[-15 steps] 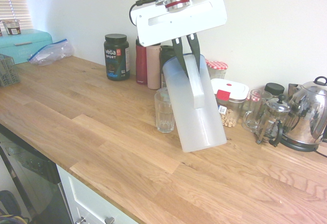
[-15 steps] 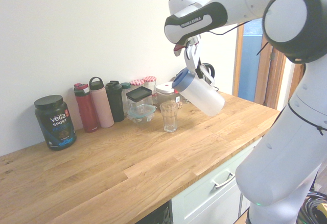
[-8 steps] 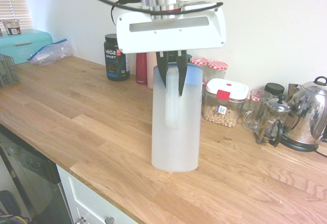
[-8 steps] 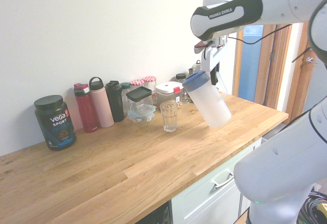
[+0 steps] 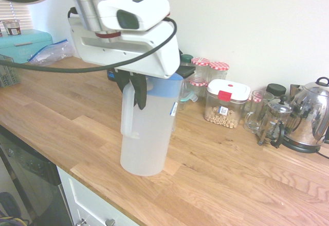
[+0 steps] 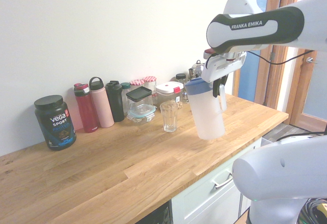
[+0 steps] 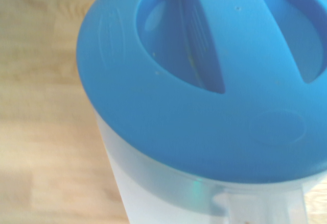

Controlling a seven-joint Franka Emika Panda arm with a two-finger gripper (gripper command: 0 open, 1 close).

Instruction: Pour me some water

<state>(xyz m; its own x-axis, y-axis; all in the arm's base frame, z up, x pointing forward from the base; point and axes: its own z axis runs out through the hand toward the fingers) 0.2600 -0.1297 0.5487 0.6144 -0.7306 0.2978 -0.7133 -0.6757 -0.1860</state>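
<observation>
The hand (image 6: 221, 84) is clamped on the handle of the pitcher (image 6: 206, 109), near its top. The pitcher (image 5: 147, 125) is frosted white with a blue lid (image 7: 204, 81) and hangs nearly upright, tilted only slightly, just above the wooden surface (image 6: 138, 168). The glass (image 6: 169, 116) stands on the surface beside the pitcher, apart from it, toward the wall. Behind the glass a row of bottles (image 6: 103, 103) and jars (image 6: 168, 92) lines the wall. A kettle (image 5: 310, 115) and a French press (image 5: 274, 122) stand at the far end.
</observation>
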